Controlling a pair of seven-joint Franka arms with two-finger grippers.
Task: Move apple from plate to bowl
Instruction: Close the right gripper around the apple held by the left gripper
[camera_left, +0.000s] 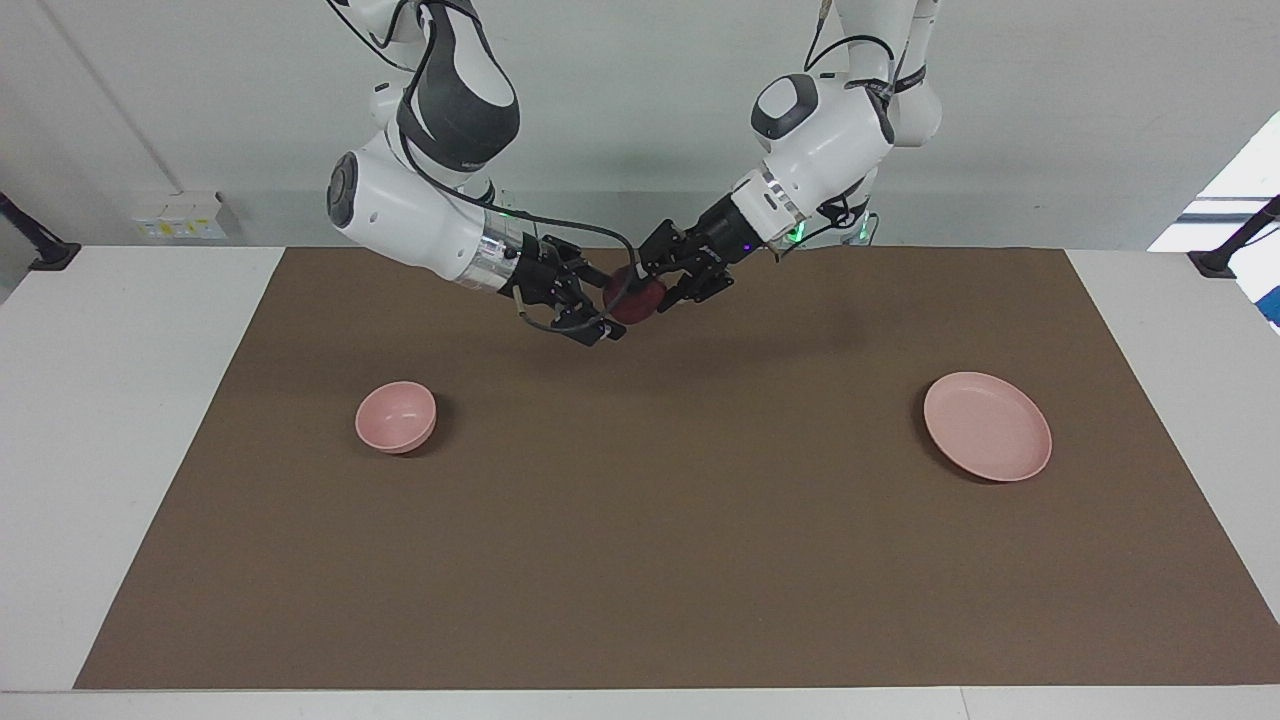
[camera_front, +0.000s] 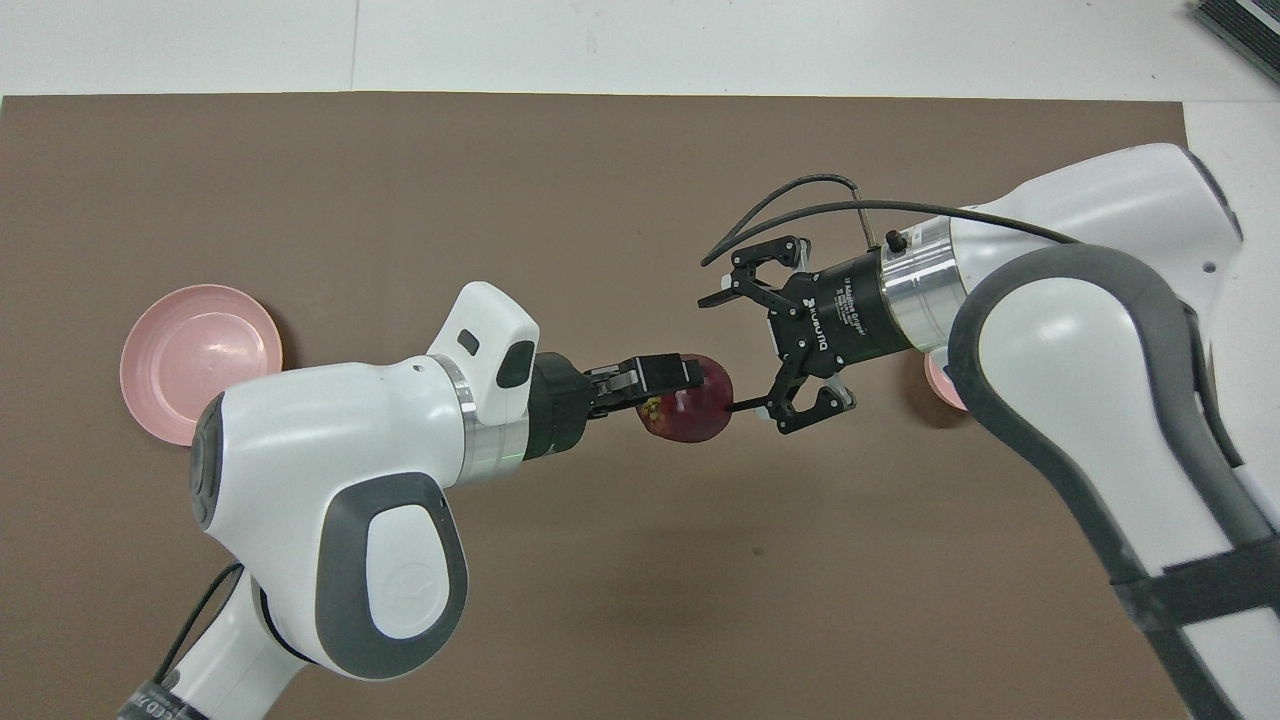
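Two arms met in the air over the middle of the brown mat (camera_left: 640, 520) that covered the counter (camera_left: 130, 420). The left tool (camera_left: 650, 290) was clamped on the apple (camera_left: 634, 302), holding it up off the mat; in the overhead view the dark red fruit (camera_front: 690, 410) showed its yellowish patch beside the clamping fingers (camera_front: 665, 370). The right tool (camera_left: 598, 303) stood with its fingers spread wide, gripping nothing, drawn right up to the apple from the right arm's end; one fingertip (camera_front: 745, 405) lay against or just beside the fruit, and I could not tell whether it touched. The plate (camera_left: 988, 440) sat bare on the mat toward the left arm's end of the counter. The bowl (camera_left: 396, 417) sat on the mat toward the right arm's end, well apart from the plate; from overhead only a sliver of it (camera_front: 935, 375) showed past the right arm.
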